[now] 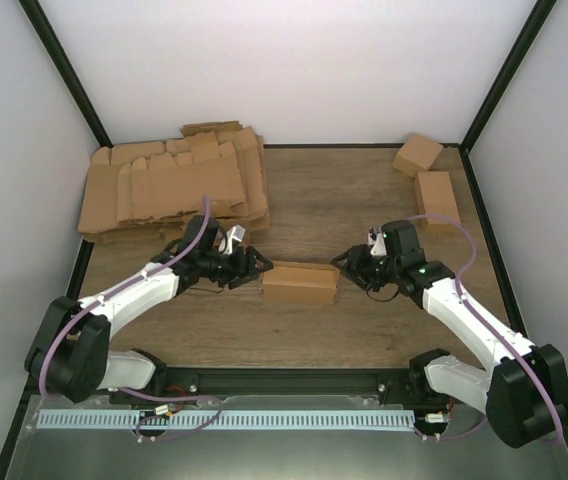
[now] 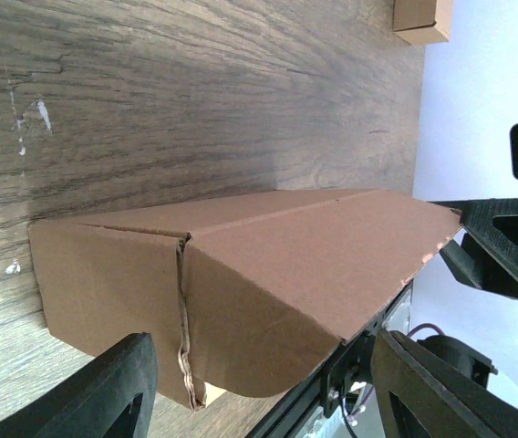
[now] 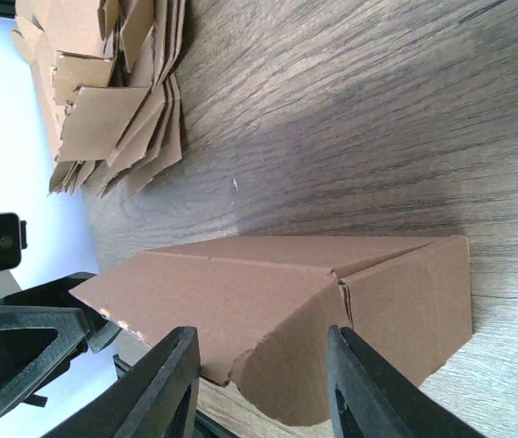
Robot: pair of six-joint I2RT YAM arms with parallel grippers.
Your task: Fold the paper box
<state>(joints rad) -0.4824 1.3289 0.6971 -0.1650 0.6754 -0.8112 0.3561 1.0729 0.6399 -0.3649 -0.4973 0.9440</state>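
Observation:
The paper box (image 1: 299, 283) lies in the middle of the table as a small oblong brown carton, its lid folded over. My left gripper (image 1: 259, 262) is at its left end, open. In the left wrist view its jaws (image 2: 264, 365) stand wide on either side of the box's (image 2: 286, 265) rounded end flap without touching it. My right gripper (image 1: 342, 262) is at the box's right end. In the right wrist view its jaws (image 3: 264, 351) are narrower but open, either side of the curved end flap of the box (image 3: 259, 292).
A big pile of flat cardboard blanks (image 1: 169, 185) lies at the back left, also seen in the right wrist view (image 3: 113, 100). Two folded boxes (image 1: 417, 153) (image 1: 436, 197) rest at the back right. A black rail (image 1: 284, 380) runs along the near edge.

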